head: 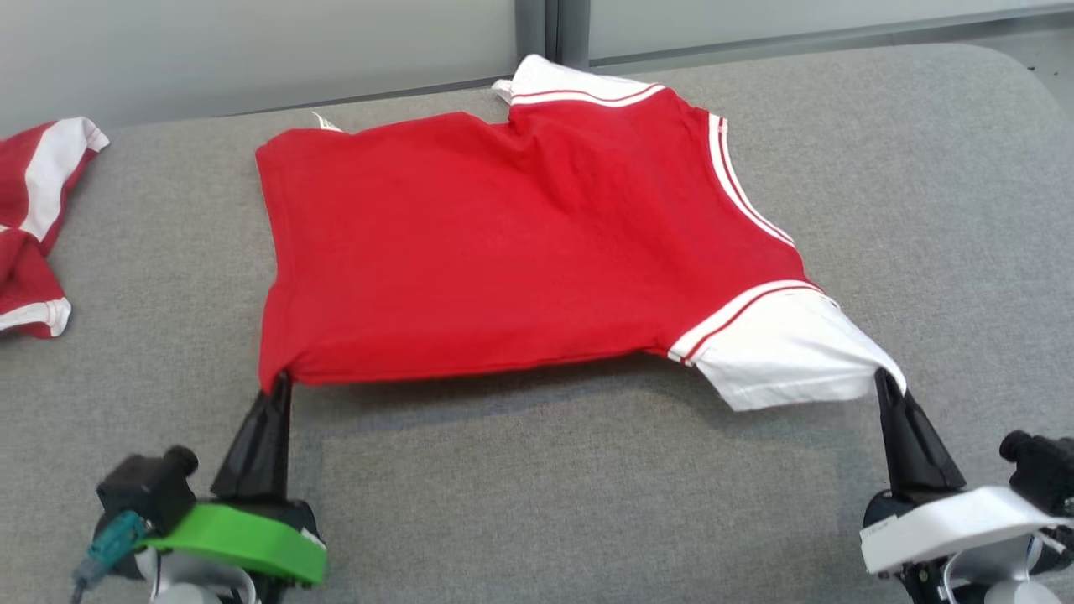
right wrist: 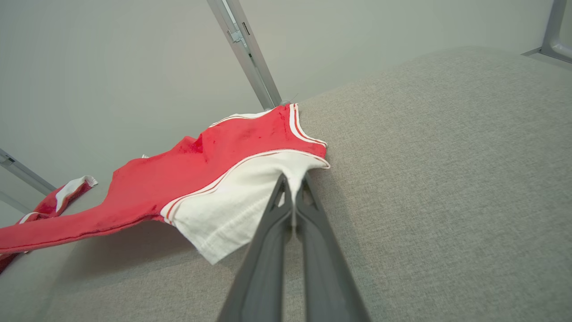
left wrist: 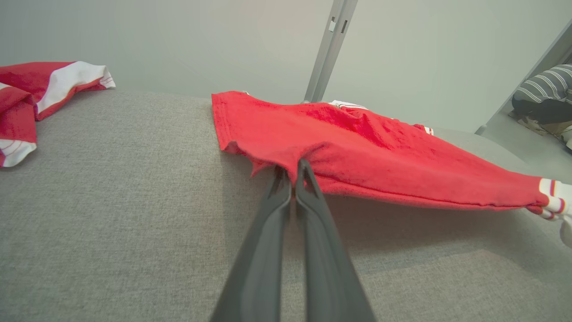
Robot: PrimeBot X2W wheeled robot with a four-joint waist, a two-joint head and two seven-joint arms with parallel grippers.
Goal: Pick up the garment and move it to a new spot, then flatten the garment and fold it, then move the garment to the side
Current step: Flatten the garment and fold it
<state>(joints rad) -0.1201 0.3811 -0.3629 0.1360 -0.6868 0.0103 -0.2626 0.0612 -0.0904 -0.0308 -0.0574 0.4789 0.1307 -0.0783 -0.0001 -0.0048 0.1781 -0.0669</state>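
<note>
Closest to me, my left gripper (head: 279, 382) and my right gripper (head: 883, 377) each pinch the near edge of a red shirt (head: 503, 243), fingers pressed together on the cloth with no gap between them. The left one has the near left corner of the red hem; in the left wrist view the fabric bunches into a small pucker just where my fingertips (left wrist: 304, 167) bite it. The right one holds the edge of a white sleeve (head: 780, 352), and in the right wrist view the white cloth folds over my fingertips (right wrist: 280, 183).

The shirt hangs stretched between my two grippers near the middle of the grey fabric-covered table (head: 537, 486). Its near edge is raised off the surface and throws a dark shadow beneath, while its far part lies on the table. The body is plain bright red and mostly smooth, with soft creases toward the far side. A thin red stripe runs along the seam where the white sleeve meets the red. A white band with red stripes runs down the right edge, and another white sleeve (head: 562, 84) reaches the table's far edge.

Well apart at the far left lies a second red-and-white garment (head: 33, 210), crumpled.
</note>
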